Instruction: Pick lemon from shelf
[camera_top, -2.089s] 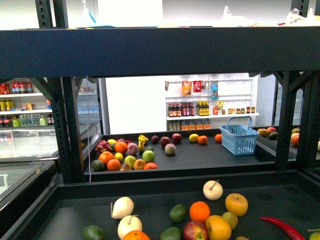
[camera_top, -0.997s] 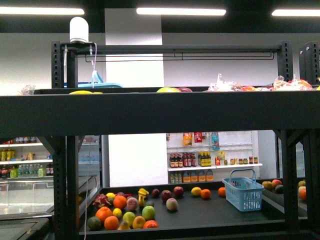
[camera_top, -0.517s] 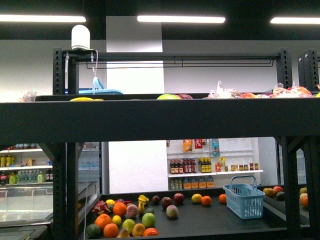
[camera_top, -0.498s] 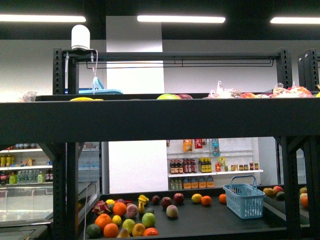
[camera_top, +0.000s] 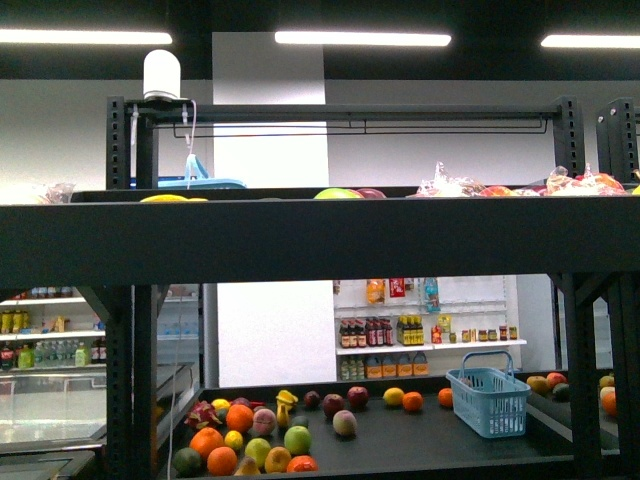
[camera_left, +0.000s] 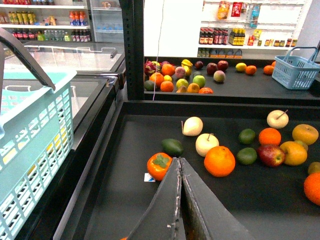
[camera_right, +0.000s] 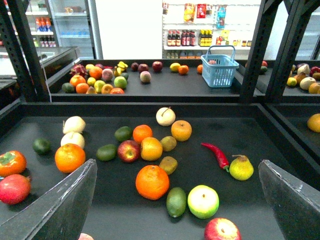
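- The likeliest lemon (camera_right: 174, 66) lies on the shelf's (camera_right: 150, 107) far deck, well beyond both sets of fingers.
- Right gripper (camera_right: 177, 162): fingers spread wide, lemon nearly straight ahead, so probably nearer.
- Left gripper (camera_left: 181, 161): fingers pressed together.

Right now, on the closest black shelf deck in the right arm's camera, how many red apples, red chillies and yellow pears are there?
red apples: 2
red chillies: 1
yellow pears: 1
Total: 4
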